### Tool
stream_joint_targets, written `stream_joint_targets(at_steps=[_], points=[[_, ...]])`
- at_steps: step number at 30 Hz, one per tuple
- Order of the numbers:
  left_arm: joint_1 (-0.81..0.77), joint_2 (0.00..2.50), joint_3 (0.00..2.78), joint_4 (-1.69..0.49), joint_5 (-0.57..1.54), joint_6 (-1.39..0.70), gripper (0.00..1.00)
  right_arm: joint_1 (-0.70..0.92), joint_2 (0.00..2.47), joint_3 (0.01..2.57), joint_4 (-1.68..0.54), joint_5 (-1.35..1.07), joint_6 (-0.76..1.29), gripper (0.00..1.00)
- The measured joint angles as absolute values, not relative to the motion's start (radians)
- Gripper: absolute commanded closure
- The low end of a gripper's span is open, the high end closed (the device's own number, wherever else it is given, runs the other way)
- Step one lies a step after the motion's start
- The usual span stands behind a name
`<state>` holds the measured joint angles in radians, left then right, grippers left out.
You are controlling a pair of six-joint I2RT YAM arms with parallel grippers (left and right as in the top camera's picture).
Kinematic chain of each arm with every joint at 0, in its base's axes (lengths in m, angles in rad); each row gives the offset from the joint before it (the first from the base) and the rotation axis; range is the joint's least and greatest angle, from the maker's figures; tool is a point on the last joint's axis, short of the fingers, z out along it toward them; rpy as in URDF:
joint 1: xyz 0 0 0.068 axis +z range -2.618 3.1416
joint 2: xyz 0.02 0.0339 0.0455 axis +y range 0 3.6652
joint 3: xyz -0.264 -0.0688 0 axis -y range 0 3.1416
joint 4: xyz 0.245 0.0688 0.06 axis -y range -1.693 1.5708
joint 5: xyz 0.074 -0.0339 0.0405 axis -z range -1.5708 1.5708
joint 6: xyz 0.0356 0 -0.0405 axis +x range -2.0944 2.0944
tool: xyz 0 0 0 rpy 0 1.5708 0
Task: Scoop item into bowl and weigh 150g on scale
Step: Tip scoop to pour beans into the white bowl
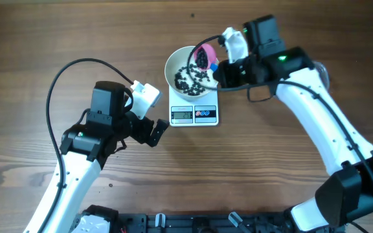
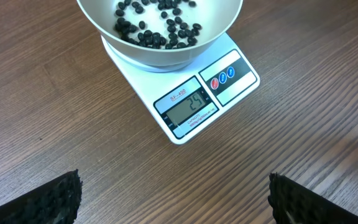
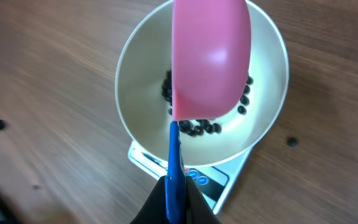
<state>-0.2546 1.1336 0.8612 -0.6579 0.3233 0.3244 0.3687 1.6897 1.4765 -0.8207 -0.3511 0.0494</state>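
The white bowl stands on the white scale, with black beads spread over its bottom. My right gripper is shut on the blue handle of a pink scoop, which is tipped over the bowl. In the left wrist view the bowl and its beads sit above the scale's lit display. My left gripper hangs open above bare table just to the left of the scale, with nothing between its fingers.
One stray bead lies on the wooden table to the right of the scale. Black cables loop over the table by both arms. The arm bases stand along the front edge.
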Motion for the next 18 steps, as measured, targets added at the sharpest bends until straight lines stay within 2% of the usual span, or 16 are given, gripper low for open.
stream_joint_targets(at_steps=[6,18], points=[[-0.255,1.134,0.861,-0.658,0.323,0.324,0.00,0.458,1.690,1.477,-0.820,-0.115,0.015,0.96],[-0.255,1.134,0.861,-0.658,0.323,0.324,0.00,0.525,1.690,1.477,-0.780,0.081,-0.119,0.96]])
